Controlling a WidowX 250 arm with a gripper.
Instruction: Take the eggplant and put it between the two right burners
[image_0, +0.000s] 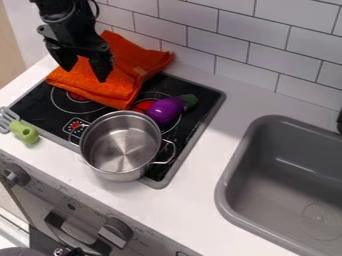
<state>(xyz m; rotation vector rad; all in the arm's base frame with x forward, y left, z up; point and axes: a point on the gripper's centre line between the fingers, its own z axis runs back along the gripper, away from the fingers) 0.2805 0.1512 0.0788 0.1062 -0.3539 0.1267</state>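
The black gripper (85, 72) hangs at the upper left over the orange cloth, its two fingers spread apart with nothing between them. A purple eggplant (165, 110) with a dark green top lies on the back right burner (142, 105) of the black stove (206, 104), to the right of the cloth and well away from the gripper. Directly in front of the eggplant, a steel pot (122, 145) stands over the front right part of the stove and hides the burner there.
The orange cloth (109, 75) covers the stove's back left part and reaches onto the counter. A green-handled spatula (24, 132) lies at the left edge. The grey sink (230, 197) is at the right, and the tiled wall (217, 30) rises behind.
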